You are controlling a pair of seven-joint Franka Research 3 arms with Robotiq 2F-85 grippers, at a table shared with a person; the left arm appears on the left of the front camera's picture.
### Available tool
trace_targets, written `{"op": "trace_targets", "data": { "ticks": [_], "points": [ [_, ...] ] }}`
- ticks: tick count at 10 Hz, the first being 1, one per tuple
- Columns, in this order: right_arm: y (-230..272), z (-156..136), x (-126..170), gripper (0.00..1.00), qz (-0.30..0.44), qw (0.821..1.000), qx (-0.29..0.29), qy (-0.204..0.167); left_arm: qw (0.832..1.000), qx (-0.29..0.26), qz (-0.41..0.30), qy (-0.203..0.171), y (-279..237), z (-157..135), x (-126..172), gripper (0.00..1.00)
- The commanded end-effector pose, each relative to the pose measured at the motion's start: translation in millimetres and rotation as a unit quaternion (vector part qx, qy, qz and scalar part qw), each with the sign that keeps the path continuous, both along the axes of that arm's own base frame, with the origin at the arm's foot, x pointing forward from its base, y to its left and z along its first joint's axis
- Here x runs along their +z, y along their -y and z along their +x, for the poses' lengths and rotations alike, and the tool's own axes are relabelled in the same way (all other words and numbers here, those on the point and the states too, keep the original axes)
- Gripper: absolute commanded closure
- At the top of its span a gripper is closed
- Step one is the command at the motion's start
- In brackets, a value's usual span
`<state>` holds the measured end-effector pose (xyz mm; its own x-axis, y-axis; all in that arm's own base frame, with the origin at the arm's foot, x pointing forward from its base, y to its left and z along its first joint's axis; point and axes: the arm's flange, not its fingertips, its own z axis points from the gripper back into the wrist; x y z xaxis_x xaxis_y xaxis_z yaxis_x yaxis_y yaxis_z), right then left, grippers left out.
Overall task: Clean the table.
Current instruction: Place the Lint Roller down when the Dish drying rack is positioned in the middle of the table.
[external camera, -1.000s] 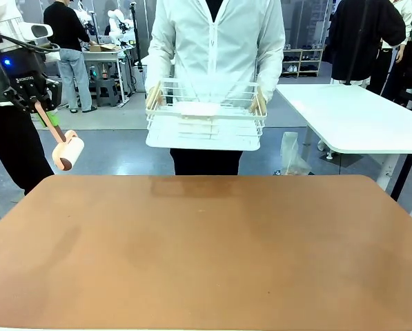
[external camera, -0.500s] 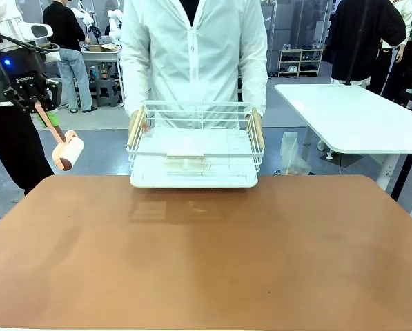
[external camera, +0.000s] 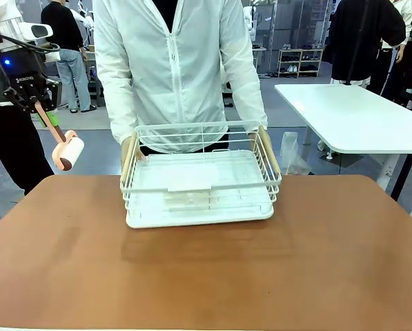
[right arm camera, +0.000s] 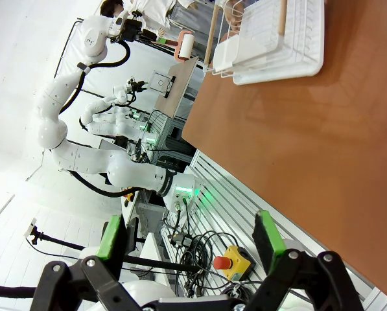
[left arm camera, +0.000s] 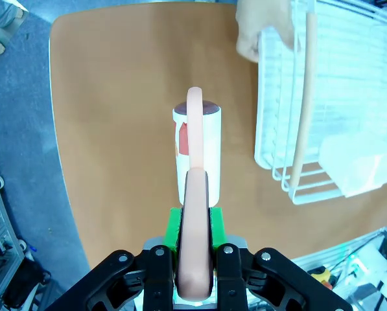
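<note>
The reddish-brown table (external camera: 206, 283) spreads across the front view. A person at its far side holds a white wire basket (external camera: 199, 222) by its wooden handles, low over the table's far middle; I cannot tell whether it touches. Something flat and white (external camera: 190, 178) lies inside it. My left gripper (external camera: 34, 103) hangs beyond the table's far left corner, shut on the peach handle of a lint roller (external camera: 69, 152). In the left wrist view the gripper (left arm camera: 194, 227) clamps that handle, the roller (left arm camera: 196, 152) hangs above the table (left arm camera: 115, 116), and the basket (left arm camera: 323, 129) is beside it. My right gripper (right arm camera: 190, 236) is open, empty, off the table's edge (right arm camera: 297, 142).
The person's hands (external camera: 128, 153) grip both basket handles. A white table (external camera: 357, 117) stands at the back right. Other people and equipment stand farther back. A red stop button (right arm camera: 222, 262) and cables lie beneath my right gripper.
The person has stepped forward and brought the basket down and toward me, from chest height to the tabletop's far middle. My left arm and roller have not moved.
</note>
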<state>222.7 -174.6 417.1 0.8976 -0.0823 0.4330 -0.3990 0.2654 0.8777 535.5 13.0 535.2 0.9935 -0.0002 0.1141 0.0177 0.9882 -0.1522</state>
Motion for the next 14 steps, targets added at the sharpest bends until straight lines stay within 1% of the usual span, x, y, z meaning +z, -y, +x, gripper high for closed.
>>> {"op": "trace_targets", "data": {
  "ticks": [1, 14],
  "points": [
    [-0.4, -1.2, 2.3, 0.00, 0.002, 1.000, 0.002, 0.007, 1.000, -0.008, 0.000, -0.006, -3.6, 0.5, 4.6, 0.79],
    [-0.4, -1.2, 2.3, 0.00, 0.002, 1.000, 0.002, 0.007, 1.000, -0.008, 0.000, -0.006, -3.6, 0.5, 4.6, 0.79]
  ]
}}
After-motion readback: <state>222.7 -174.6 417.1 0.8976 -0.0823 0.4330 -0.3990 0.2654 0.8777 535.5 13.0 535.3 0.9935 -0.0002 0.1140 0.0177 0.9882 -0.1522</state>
